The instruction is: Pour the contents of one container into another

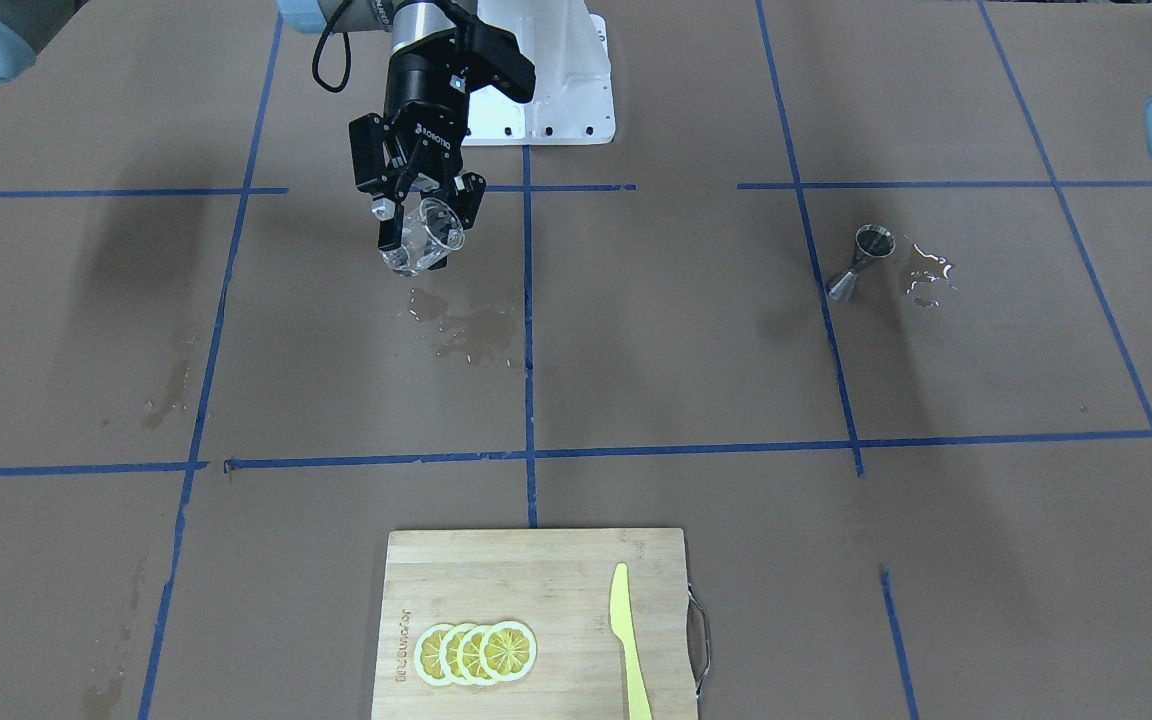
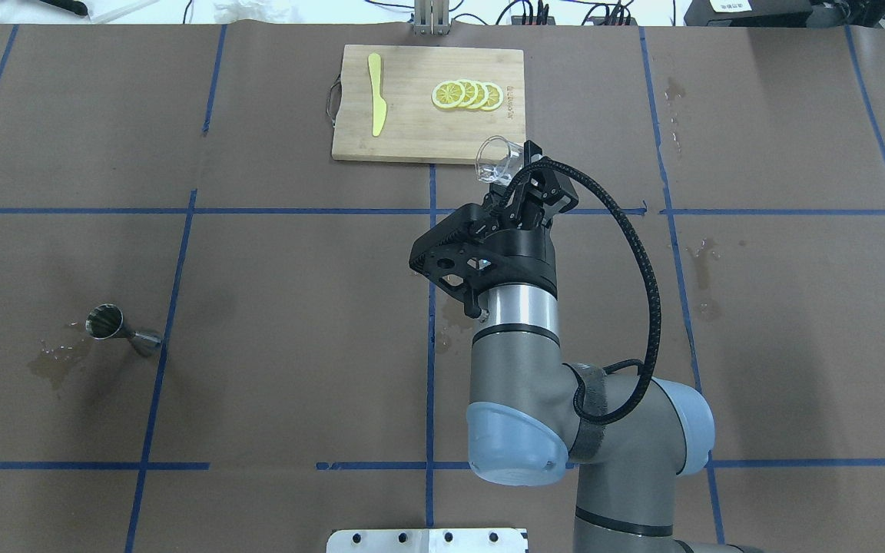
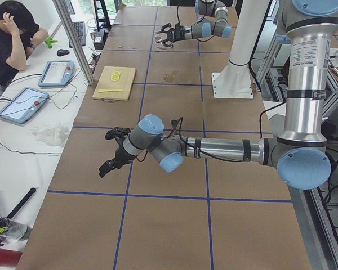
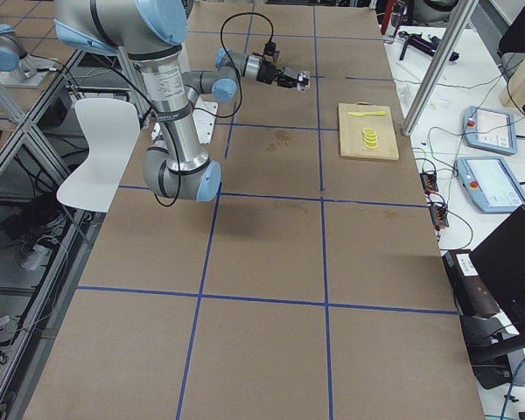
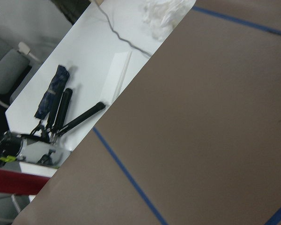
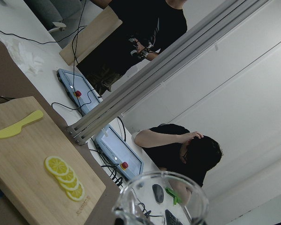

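Observation:
My right gripper [image 1: 418, 222] is shut on the clear glass tumbler [image 1: 424, 237], holding it in the air and tipped so its mouth faces up and to the left. From overhead the tumbler [image 2: 496, 160] hangs near the cutting board's near edge, ahead of the gripper [image 2: 521, 178]. Its rim [image 6: 162, 197] fills the bottom of the right wrist view. The steel jigger [image 1: 861, 262] stands far off on the left side of the table [image 2: 121, 329]. My left gripper [image 3: 106, 169] shows only in the exterior left view, so I cannot tell whether it is open or shut.
A wooden cutting board [image 2: 412, 130] with lemon slices [image 2: 466, 94] and a yellow knife [image 2: 376, 104] lies at the far edge. Wet patches [image 1: 926, 270] lie under the tumbler [image 1: 466, 330] and beside the jigger. A seated person [image 3: 11, 34] is past the table.

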Motion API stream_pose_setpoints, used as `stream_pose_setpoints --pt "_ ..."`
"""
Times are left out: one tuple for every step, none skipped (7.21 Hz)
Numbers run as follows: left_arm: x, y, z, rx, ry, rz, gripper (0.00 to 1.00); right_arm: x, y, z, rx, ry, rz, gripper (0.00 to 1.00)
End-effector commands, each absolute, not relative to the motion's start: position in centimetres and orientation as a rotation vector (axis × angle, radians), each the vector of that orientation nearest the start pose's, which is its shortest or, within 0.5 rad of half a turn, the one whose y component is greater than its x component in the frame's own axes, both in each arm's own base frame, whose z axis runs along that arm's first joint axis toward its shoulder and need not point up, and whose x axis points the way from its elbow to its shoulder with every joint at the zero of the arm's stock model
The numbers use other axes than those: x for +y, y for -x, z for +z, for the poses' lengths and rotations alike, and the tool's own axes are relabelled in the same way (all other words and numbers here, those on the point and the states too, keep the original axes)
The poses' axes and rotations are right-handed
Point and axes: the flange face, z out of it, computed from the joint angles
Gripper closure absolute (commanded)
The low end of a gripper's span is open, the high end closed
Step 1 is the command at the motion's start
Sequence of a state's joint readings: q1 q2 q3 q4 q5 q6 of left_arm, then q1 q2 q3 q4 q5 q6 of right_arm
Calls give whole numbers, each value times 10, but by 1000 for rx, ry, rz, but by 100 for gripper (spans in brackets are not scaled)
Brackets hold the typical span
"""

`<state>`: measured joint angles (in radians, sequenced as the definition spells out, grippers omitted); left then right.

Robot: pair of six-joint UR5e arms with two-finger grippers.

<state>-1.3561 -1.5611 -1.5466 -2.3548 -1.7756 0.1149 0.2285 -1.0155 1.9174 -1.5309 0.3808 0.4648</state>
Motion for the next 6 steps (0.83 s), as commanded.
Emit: stream_pose_setpoints --pt "-539 33 627 211 -662 298 0 -346 490 157 29 -1352 -181 100" --pt "-538 37 635 261 -582 293 0 -346 490 158 32 -1352 -181 100" --pt "-530 39 645 397 -490 291 0 -346 490 158 32 -1352 -181 100" --pt "-521 34 655 525 -344 274 0 -346 490 158 32 -1352 -181 100" --pt "-511 27 658 673 -207 243 0 -346 490 158 32 -1352 -181 100" --pt "-504 28 657 783 -147 211 0 -346 490 157 29 -1352 -181 100"
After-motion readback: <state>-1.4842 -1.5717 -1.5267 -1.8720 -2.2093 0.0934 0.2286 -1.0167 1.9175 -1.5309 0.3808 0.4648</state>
